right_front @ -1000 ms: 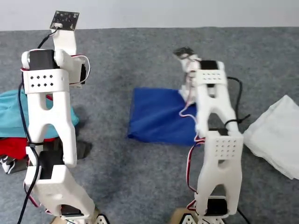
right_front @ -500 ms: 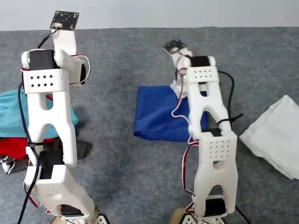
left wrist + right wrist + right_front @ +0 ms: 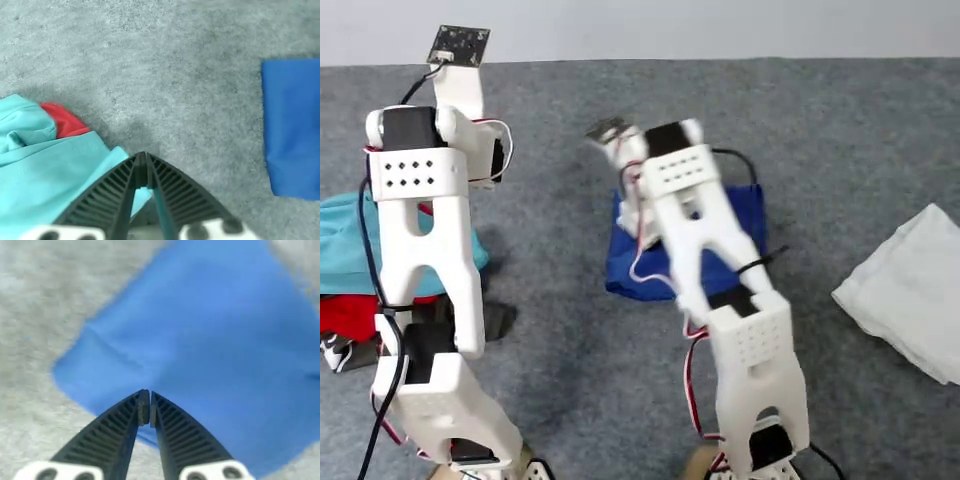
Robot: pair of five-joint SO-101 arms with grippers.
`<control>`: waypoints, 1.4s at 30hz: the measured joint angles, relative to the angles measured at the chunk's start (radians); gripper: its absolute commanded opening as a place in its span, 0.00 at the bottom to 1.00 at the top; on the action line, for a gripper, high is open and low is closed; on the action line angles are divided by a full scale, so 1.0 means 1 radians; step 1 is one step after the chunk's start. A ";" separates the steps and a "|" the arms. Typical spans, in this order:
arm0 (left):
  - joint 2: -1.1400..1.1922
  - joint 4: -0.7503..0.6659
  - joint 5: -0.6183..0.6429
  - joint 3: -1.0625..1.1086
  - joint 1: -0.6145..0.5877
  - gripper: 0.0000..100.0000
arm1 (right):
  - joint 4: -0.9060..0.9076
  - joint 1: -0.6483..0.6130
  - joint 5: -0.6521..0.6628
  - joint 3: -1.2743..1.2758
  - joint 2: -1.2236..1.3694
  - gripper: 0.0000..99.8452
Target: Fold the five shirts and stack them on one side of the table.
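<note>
The left hand (image 3: 143, 162) is closed, its two fingers pressed together with nothing between them. It hangs over the edge of a teal shirt (image 3: 35, 170), which lies crumpled under and to one side of it. A red shirt (image 3: 62, 122) peeks out from beneath the teal one, just beyond the fingertips. On the high view these two lie in a heap with a dark bit of cloth (image 3: 340, 352) at the bench's (image 3: 570, 350) left edge, beside the left arm (image 3: 420, 200).

The right hand (image 3: 145, 402) is also closed, fingers tip to tip, over a folded blue shirt (image 3: 210, 340). Its tips sit near one edge of the cloth; no fabric is pinched between them. The blue shirt lies flat in the middle of the bench, mostly ahead of this hand and well apart from the left hand. A white shirt (image 3: 910, 290) lies loosely folded at the far right, well away from both hands.
</note>
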 measured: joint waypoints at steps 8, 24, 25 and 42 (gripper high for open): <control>0.000 0.000 0.000 0.000 -0.126 0.01 | 0.000 -0.092 -0.008 0.064 0.083 0.01; -0.021 0.002 0.029 0.000 -0.160 0.01 | 0.002 -0.092 -0.100 0.029 -0.167 0.01; -0.037 0.002 0.038 0.005 -0.160 0.01 | 0.002 -0.086 -0.112 0.054 -0.203 0.01; -0.331 0.003 0.049 0.416 -0.160 0.01 | -0.005 0.316 -0.367 0.287 -0.341 0.36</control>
